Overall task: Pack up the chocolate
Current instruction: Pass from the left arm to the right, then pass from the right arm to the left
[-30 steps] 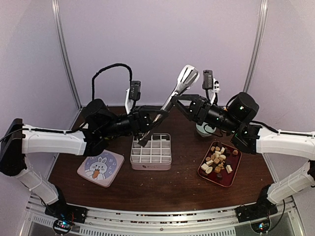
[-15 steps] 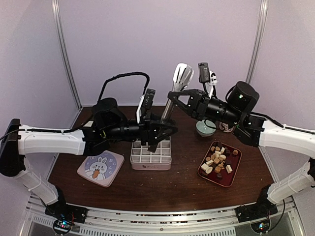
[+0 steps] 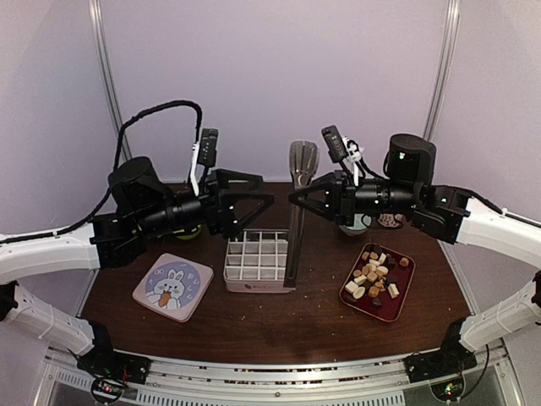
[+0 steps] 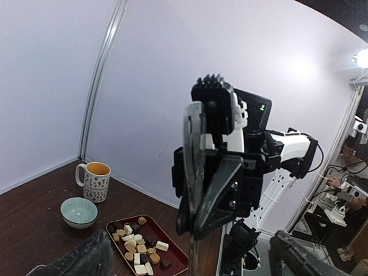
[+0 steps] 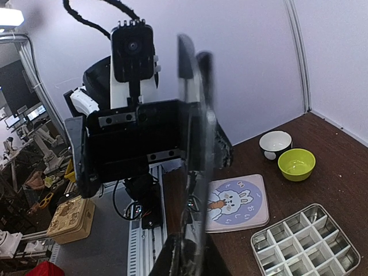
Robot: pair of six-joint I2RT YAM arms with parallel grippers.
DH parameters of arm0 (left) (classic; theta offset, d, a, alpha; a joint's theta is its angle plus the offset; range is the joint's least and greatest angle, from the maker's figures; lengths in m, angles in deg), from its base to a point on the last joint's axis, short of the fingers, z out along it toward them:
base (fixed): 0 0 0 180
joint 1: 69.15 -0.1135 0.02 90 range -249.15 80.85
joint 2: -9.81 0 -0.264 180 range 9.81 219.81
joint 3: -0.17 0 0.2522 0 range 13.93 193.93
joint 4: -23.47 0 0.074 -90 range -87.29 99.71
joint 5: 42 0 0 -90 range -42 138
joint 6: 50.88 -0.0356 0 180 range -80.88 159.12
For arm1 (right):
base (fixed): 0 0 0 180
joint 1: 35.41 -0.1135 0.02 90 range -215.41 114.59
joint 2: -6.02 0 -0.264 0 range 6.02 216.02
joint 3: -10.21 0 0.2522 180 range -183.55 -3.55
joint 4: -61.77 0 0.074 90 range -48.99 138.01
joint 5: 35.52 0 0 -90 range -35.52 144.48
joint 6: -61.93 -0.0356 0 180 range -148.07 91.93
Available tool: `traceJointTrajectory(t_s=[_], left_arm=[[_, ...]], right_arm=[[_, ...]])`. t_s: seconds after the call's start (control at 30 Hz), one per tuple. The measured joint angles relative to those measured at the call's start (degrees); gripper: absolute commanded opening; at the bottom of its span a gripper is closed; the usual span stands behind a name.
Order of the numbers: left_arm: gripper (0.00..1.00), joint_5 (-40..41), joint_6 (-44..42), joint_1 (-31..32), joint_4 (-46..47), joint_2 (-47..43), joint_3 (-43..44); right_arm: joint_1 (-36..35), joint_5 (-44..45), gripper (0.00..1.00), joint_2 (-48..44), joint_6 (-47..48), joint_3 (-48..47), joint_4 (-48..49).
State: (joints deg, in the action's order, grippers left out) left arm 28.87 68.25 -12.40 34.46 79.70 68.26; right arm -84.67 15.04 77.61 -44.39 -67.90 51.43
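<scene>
Tongs (image 3: 294, 241) handed over — left gripper (image 3: 267, 188), jaws now apart, has let go; right gripper (image 3: 296, 196) jaws clamp them, ready for chocolate (image 3: 376, 275)

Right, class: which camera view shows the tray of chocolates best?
The top view: the whole red tray and its chocolates lie unobstructed. The left wrist view shows them slanted, low in frame; the right wrist view misses them.

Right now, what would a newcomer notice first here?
The metal tongs stand upright mid-table, gripped by the right hand, while the left hand gapes open beside them. On the right, a red tray holds the chocolate.
</scene>
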Motion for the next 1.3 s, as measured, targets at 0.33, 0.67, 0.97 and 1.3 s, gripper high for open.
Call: traceJointTrajectory(t_s=[0.33, 0.67, 0.97, 1.3], left_arm=[[0.74, -1.77, 3.15, -0.2, -1.79, 6.4, 6.6], [0.39, -5.9, 3.45, -0.46, 1.18, 6.73, 6.99], [0.0, -9.51, 3.69, -0.96, 2.38, 7.69, 8.02], [0.0, -8.02, 6.23, -2.03, 3.08, 7.69, 8.02]], right_arm=[[-0.63, -7.43, 0.1, 0.11, -0.2, 0.0, 0.13], [-1.38, -9.81, 0.11, 2.1, -0.61, 0.0, 0.81], [-1.53, -10.08, 0.19, 3.1, -0.55, 0.0, 0.87], [-1.51, -9.05, 0.55, 3.23, -1.81, 0.2, 3.78]])
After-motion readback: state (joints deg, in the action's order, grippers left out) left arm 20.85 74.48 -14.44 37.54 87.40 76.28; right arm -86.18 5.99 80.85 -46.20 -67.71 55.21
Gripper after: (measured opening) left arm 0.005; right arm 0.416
